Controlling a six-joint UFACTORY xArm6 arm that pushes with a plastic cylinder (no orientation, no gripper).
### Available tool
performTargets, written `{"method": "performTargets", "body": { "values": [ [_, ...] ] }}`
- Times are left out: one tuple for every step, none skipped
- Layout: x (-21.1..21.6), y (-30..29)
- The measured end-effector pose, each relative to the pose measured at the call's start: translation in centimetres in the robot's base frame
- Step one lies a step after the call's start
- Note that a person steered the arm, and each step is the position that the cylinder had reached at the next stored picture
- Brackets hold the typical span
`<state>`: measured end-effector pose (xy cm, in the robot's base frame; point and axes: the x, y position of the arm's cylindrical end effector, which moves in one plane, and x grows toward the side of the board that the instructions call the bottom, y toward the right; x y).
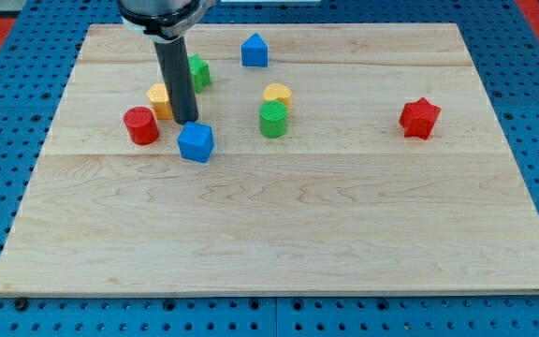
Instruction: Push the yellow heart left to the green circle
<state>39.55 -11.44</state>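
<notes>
1. Nearest the view's bottom sits the blue cube (196, 142) on the wooden board (279, 234); my tip (186, 121), a bare rod with nothing to open or close, stands just above it.
2. Red cylinder (140, 125), green circle (273, 120), red star (419, 118).
3. Yellow heart (277, 94) touches the green circle's far side; a yellow block (160, 98) lies left of the rod.
4. Green block (199, 71); blue house-shaped block (254, 51).

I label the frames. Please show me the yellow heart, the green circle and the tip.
yellow heart (277, 94), camera view, top face.
green circle (272, 120), camera view, middle of the block.
my tip (186, 122), camera view, rod's lower end.
</notes>
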Motion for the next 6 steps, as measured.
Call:
{"method": "performTargets", "body": {
  "values": [
    [5.2, 4.0],
    [7.1, 6.5],
    [10.1, 6.9],
    [11.5, 8.2],
    [4.5, 10.8],
    [-1.7, 12.7]
  ]
}}
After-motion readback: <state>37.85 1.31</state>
